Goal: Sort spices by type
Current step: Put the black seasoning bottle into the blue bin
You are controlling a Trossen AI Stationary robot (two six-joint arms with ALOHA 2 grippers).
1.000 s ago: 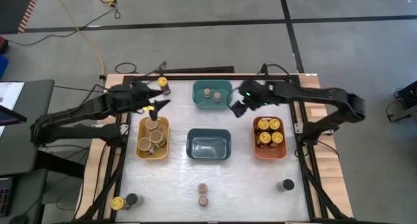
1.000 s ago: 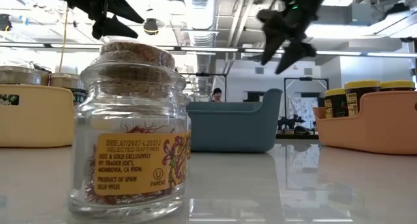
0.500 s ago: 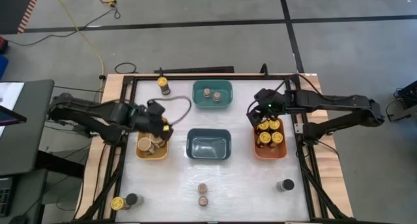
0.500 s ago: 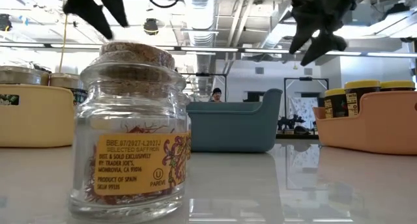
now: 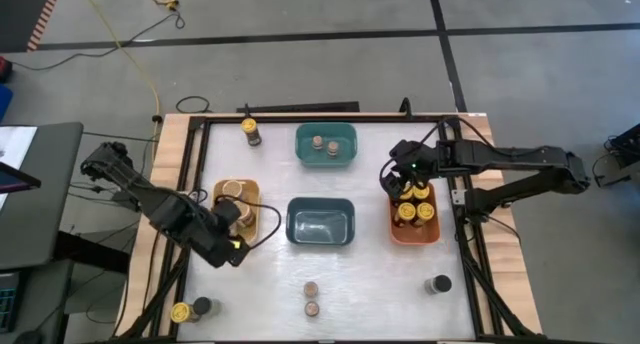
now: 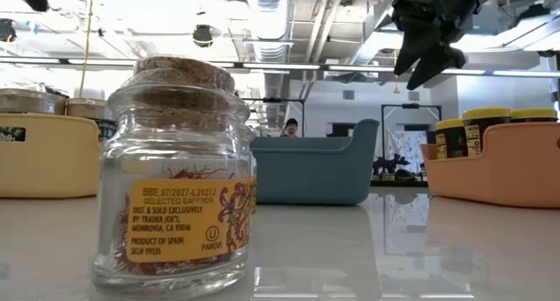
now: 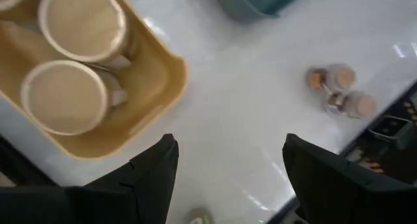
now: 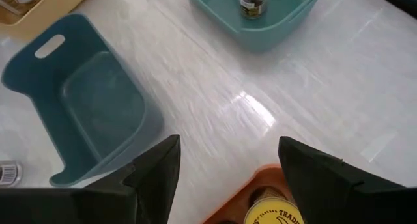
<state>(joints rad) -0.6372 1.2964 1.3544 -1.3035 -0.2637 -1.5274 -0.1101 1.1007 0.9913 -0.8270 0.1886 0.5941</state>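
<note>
The left tool point(image 5: 236, 250), at the high view's lower left beside the yellow bin point(image 5: 250, 222), stands open and empty. The right tool point(image 5: 385, 181), also open and empty, hangs over the orange bin point(image 5: 412, 234). Unsorted spice jars point(image 5: 312, 298) wait along the lower edge; reaching them, an arm could clip a bin. The white worktop point(image 5: 370, 269) is glossy, on grey flooring.

Bright overhead light glares off the table point(image 5: 370, 269).
</note>
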